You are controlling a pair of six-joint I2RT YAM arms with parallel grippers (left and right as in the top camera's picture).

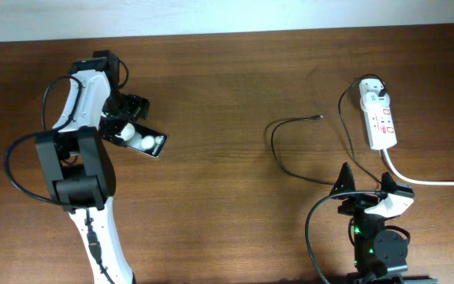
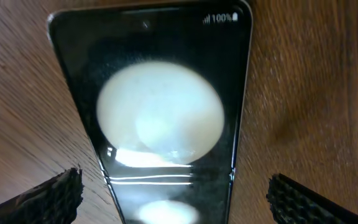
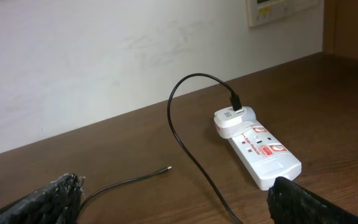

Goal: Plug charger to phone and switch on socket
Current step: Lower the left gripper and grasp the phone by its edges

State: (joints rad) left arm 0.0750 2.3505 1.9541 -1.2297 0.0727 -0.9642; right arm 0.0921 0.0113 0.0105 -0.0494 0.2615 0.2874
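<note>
The black phone [image 1: 147, 143] lies on the table at the left, glossy screen with two white glare spots. My left gripper [image 1: 124, 126] is open right over its near end; in the left wrist view the phone [image 2: 160, 118] fills the frame between the spread fingers [image 2: 176, 193]. The white socket strip [image 1: 380, 117] lies at the far right with a plug in its end; it also shows in the right wrist view [image 3: 263, 152]. The black charger cable [image 1: 278, 146] loops from it, its connector tip [image 1: 318, 117] free on the table [image 3: 166, 168]. My right gripper [image 1: 369, 197] is open and empty [image 3: 173, 199].
The socket's thick white cord [image 1: 428, 180] runs off to the right edge. A white wall [image 3: 104, 62] stands behind the table's far edge. Brown wooden tabletop [image 1: 227, 205] lies between the two arms.
</note>
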